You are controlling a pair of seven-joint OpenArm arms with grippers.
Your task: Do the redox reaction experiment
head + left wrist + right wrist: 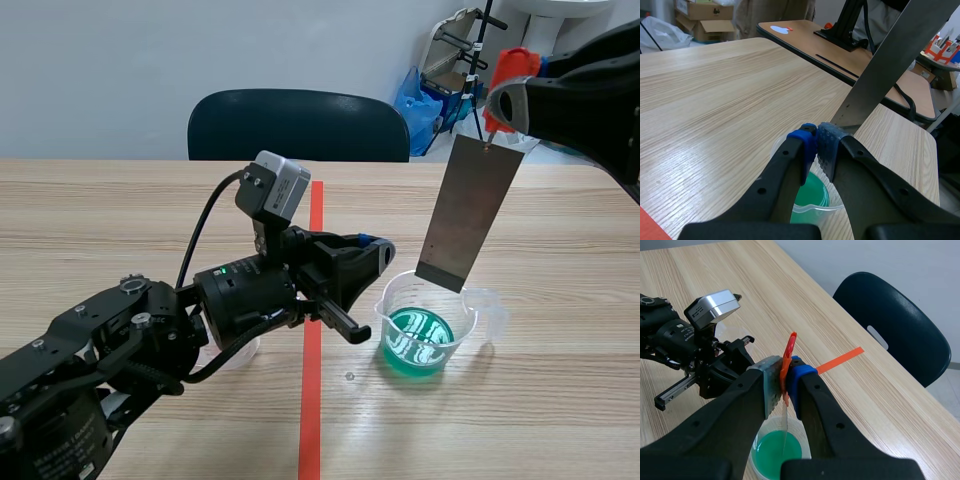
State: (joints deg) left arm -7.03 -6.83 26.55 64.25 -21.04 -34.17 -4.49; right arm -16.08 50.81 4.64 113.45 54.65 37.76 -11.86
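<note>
The left gripper [818, 145] has its fingers clenched together on nothing, just above and beside the clear beaker [470, 325], which stands unheld on the desk [150, 210]. Those fingers are close, so a careless dip of the left arm could tilt the beaker or push it across the wood. The green liquid [418, 342] would slop toward the spout side.

Next along, the grey metal plate [470, 205] hangs at a slant over the beaker mouth. Its lower edge is about level with the rim and is not yet in the liquid. The left fingers sit just beside the plate's lower corner (in the left wrist view the plate rises right behind the pads). A careless descent could knock the plate against those fingers or catch the rim, and the latter would jolt the beaker.

At the right, the right gripper [785, 381] is grasping the orange-red clip [789, 347] that carries the plate. The plate dangles from one small point, so any quick move would likely set it swinging. It could then splash on entry or miss the mouth altogether. If the clip slipped, the plate would drop in hard and might tip the beaker.
</note>
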